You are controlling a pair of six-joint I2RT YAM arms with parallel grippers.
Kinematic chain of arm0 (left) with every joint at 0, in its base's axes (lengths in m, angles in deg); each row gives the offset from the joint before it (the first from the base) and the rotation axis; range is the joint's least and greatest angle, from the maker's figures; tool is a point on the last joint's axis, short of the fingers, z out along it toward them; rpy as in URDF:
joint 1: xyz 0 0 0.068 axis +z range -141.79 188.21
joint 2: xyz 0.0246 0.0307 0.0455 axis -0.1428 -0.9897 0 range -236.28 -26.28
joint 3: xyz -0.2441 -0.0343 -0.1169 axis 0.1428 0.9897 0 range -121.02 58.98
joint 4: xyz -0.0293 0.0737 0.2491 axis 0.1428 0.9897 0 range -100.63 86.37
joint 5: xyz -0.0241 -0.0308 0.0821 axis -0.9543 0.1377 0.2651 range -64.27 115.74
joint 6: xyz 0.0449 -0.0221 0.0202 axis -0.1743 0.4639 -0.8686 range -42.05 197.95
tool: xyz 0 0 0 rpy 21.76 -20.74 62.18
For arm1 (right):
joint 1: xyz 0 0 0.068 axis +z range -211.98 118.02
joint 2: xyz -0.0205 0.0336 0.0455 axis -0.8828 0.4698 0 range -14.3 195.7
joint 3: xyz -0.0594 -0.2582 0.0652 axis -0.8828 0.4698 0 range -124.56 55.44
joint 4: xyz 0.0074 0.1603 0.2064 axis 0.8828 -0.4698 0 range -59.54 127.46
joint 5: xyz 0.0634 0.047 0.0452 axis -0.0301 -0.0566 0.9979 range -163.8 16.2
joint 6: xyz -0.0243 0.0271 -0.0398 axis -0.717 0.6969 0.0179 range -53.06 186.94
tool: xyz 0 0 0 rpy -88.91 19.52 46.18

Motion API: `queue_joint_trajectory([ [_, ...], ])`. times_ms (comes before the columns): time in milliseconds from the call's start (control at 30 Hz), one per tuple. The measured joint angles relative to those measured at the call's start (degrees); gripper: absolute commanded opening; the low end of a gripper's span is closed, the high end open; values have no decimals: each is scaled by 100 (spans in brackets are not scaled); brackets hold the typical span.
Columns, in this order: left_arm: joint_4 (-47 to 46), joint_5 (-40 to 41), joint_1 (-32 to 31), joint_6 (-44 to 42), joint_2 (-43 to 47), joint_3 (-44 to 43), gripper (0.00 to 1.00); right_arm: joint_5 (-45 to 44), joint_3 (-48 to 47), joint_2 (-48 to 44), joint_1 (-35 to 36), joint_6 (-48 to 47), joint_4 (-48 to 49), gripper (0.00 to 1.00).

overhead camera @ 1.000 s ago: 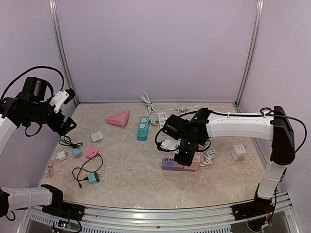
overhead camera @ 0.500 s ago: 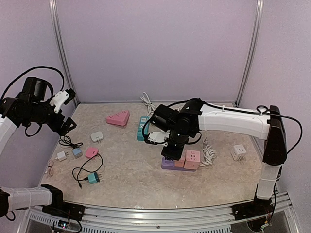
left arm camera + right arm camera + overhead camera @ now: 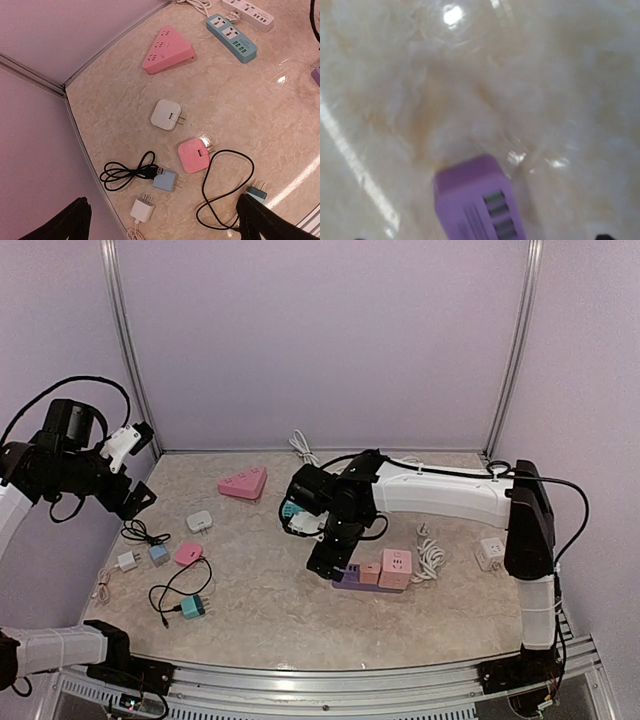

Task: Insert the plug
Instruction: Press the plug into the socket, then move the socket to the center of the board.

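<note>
While the right tool [image 3: 328,562], jaws apart and empty, hovers over the left end of the purple power strip [image 3: 347,583], which runs left-right on the counter [image 3: 260,585], the pink cube plug [image 3: 396,562] sits rightward along it; the left tool [image 3: 132,468], also spread, hangs well apart.

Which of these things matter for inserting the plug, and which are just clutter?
Job: purple power strip; pink blocks on it; right gripper, open beside it.
Lying about: pink triangular strip; blue strip; white charger; pink charger; white cube socket.
</note>
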Motion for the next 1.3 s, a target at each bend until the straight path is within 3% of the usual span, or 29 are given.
queue_joint_trajectory([
  [233,0,-4,11,0,44,0,99,-151,-175,872,33,-31,35,96],
  [433,0,-2,35,-7,59,0,99,-273,-142,1014,-61,-48,68,91],
  [633,0,-2,37,-17,72,0,99,-155,328,968,-385,-42,216,77],
  [833,0,-2,66,-20,70,0,99,48,684,791,-605,-138,479,53],
  [1033,0,0,74,-20,22,0,99,162,1121,496,-769,-933,905,38],
  [1300,0,4,116,-22,-20,0,99,50,1488,278,-984,-2590,1224,38],
])
